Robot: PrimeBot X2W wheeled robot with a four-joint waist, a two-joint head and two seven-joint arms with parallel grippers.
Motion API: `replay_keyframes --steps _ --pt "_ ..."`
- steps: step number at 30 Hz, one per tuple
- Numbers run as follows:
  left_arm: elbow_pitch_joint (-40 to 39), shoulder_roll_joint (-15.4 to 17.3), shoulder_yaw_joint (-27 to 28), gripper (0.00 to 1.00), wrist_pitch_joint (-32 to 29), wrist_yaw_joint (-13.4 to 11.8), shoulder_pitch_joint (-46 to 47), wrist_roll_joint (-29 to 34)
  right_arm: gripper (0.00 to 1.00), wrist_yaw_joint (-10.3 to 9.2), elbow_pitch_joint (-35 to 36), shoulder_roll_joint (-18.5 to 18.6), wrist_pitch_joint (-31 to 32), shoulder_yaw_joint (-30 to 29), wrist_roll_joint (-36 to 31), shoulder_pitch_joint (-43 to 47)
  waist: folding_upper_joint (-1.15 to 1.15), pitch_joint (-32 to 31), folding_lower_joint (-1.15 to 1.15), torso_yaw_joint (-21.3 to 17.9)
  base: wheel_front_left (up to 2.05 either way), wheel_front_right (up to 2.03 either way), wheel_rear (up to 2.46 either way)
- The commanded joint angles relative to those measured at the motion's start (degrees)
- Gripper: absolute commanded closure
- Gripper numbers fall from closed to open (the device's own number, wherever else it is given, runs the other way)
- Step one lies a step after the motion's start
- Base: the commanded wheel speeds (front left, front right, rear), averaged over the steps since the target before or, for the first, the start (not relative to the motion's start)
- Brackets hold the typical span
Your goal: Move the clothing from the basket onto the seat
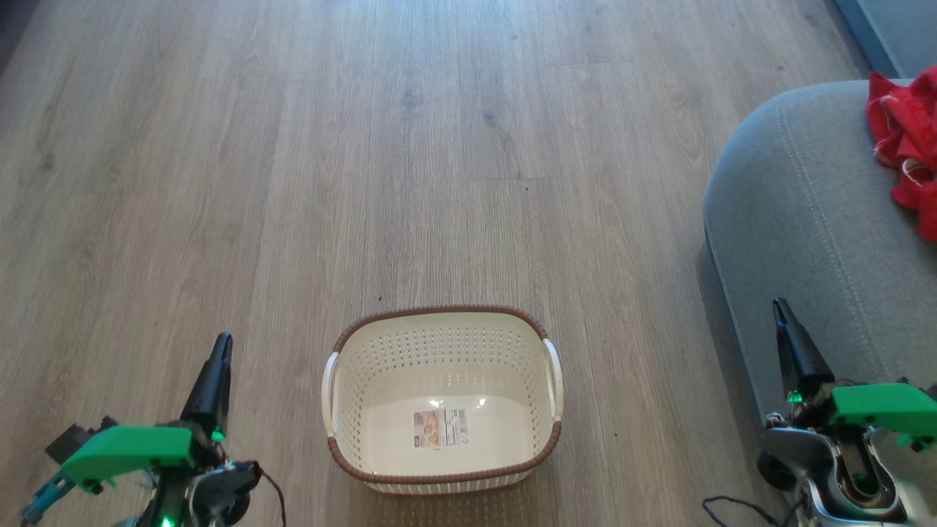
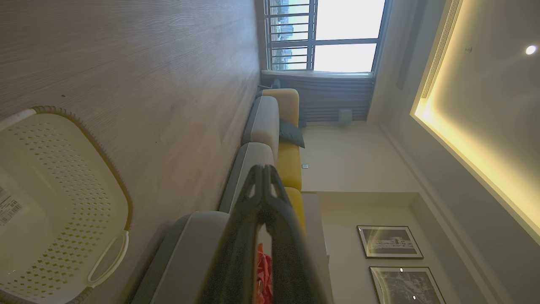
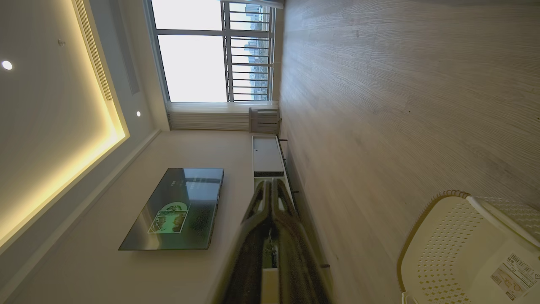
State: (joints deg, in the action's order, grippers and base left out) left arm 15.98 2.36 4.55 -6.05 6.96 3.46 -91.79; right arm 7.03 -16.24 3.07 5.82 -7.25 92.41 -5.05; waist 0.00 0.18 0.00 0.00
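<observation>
From the head view, the cream perforated plastic basket (image 1: 439,351) with its brown woven-look rim sits empty on the wood-plank floor (image 1: 293,146). The bright red fabric clothing (image 1: 904,139) lies crumpled on the big grey upholstered seat (image 1: 798,219), so the job looks done. The left gripper (image 1: 221,342) and right gripper (image 1: 780,307) flank the basket, fingers pressed together on nothing, likely parked clear. The left wrist view looks past closed fingers toward the seat. The right wrist view catches the basket's corner beside its own closed tips.

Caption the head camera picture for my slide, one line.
Empty basket on wood floor, red clothing on grey seat, left hand and right hand shut.
</observation>
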Motion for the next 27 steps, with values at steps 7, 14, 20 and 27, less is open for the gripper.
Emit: replay_keyframes --steps 7,14,20,27 --pt "-1.93 0.52 1.97 1.00 -0.44 0.53 2.73 -0.38 1.00 0.46 2.23 -0.04 0.54 0.88 -0.12 -1.12 0.00 0.00 0.00 0.00 0.00 0.00 0.00" --pt "-1.93 0.52 1.96 1.00 -0.44 0.53 2.73 -0.38 1.00 0.46 2.23 -0.06 0.56 0.86 -0.14 -1.12 0.00 0.00 0.00 0.00 0.00 0.00 0.00" --pt "-1.93 0.52 1.96 1.00 -0.44 0.53 2.73 -0.38 1.00 0.46 2.23 -0.07 0.57 0.84 -0.15 -1.13 0.00 0.00 0.00 0.00 0.00 0.00 0.00" --pt "-1.93 0.52 1.96 1.00 -0.44 0.53 2.73 -0.38 1.00 0.46 2.22 -0.08 0.59 0.83 -0.17 -1.13 0.00 0.00 0.00 0.00 0.00 0.00 0.00"
